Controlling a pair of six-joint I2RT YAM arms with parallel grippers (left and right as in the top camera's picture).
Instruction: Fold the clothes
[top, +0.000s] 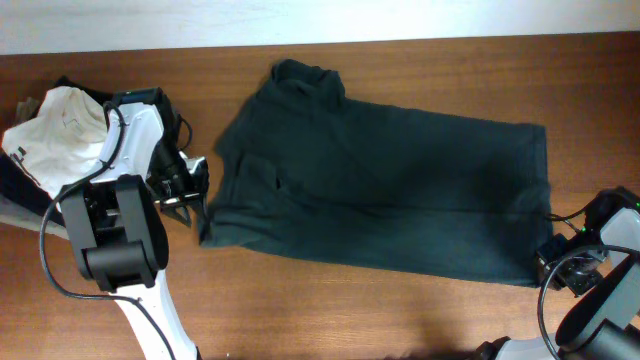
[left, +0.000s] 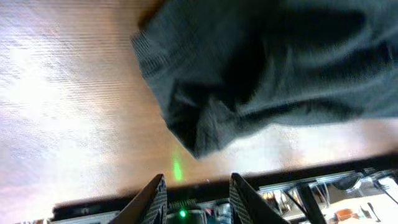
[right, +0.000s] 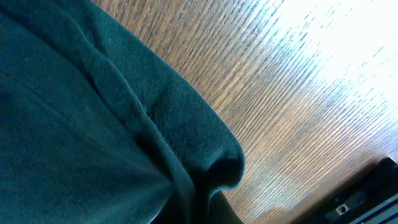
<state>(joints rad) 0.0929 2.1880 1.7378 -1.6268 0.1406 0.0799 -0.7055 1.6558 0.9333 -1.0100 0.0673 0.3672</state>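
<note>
From above, we see the dark green shirt (top: 380, 170) spread across the middle of the wooden surface (top: 320, 320), with its collar toward the upper left and its hem toward the right edge. The left arm (top: 120, 230) stands at the left of the frame. The left jaws sit just beside the shirt's lower left corner. The right arm (top: 600, 290) comes in at the lower right, and the right jaws are at the shirt's lower right corner, by the hem. A pile of white cloth (top: 50, 130) lies in the upper left, apart from the shirt.

In the left wrist view, the two fingers (left: 154, 198) rise from the bottom edge. The left jaws are parted, with nothing between them. The shirt (left: 261, 62) fills the upper right, and a folded corner of it hangs down toward the centre, just above the gap between the jaws. Bare surface (left: 62, 93) takes up the left.

In the right wrist view, the shirt (right: 74, 124) covers the left and centre, and its thick hem curls into a bunched corner low in the frame. Wood grain of the surface (right: 298, 93) shows at the upper right. The cloth hides most of the right jaws, which are closed at the hem.
</note>
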